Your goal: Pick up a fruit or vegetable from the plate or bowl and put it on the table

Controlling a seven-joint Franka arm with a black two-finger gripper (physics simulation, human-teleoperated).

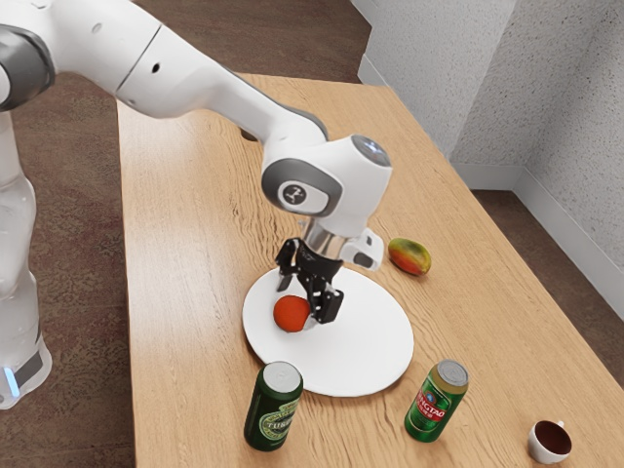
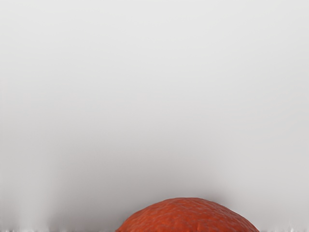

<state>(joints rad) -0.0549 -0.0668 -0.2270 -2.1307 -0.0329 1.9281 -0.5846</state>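
My gripper (image 1: 303, 301) is low over the white plate (image 1: 366, 346), its two fingers spread apart. A round red-orange fruit (image 1: 291, 314) rests on the plate at the fingertips; one finger is close by its side toward the exterior view's right, the other stands behind its upper edge. Whether either finger touches it is hard to tell. In the wrist view the textured top of the fruit (image 2: 188, 217) rises at the lower edge, against the pale plate (image 2: 154, 87).
A mango (image 1: 409, 256) lies on the wooden table (image 1: 185, 224) beyond the plate. A dark green can (image 1: 274, 408) and a lighter green can (image 1: 436, 401) stand near the plate's front rim. A white cup (image 1: 549, 443) is in the exterior view's lower right.
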